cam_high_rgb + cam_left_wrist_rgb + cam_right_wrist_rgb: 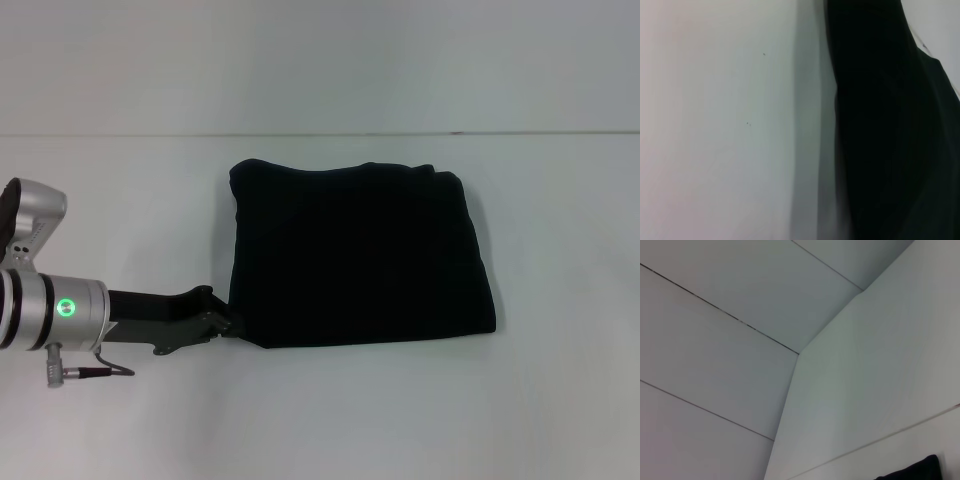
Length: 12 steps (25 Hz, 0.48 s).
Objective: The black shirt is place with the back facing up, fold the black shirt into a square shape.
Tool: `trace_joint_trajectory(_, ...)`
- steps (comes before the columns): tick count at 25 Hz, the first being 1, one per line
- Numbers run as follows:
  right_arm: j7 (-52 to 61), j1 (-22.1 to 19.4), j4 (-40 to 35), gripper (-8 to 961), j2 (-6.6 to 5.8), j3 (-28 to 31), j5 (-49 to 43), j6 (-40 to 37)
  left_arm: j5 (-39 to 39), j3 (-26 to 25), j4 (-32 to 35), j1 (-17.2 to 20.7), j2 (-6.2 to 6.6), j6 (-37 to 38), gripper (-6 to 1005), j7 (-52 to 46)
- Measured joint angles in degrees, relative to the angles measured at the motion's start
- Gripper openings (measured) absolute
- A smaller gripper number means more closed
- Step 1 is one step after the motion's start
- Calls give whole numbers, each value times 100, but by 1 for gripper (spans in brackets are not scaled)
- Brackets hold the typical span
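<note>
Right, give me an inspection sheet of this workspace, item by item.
Surface: white table, bare around the shirt.
Job's things: black shirt lies folded into a rough square, plain side up, edges slightly uneven.
Clutter: nothing seen.
Grippers: left gripper sits low at the shirt's near left corner, touching or just beside the edge; whether it pinches fabric cannot be told. Right gripper is out of the head view, its camera aimed at wall panels.
Cables: a short grey lead at the left wrist.
Surroundings: plain white wall behind the table.
</note>
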Motion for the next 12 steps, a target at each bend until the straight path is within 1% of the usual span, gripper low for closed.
trace_joint_trajectory(2, 0, -9, 3, 879, 0, 0, 0, -1, -10, -9, 4, 13, 8, 42, 29, 9)
trace_joint_trajectory(5, 0, -18, 5, 879, 0, 0, 0, -4, -5, -14, 20, 49, 29, 116, 28, 14)
trace_joint_trajectory(7, 0, -24, 7, 879, 0, 0, 0, -9, -3, -22, 118, 144, 43, 172, 27, -3)
trace_joint_trajectory(12, 0, -19, 7, 879, 0, 0, -19, -20, 24, -230, 306, 315, 62, 360, 36, -24)
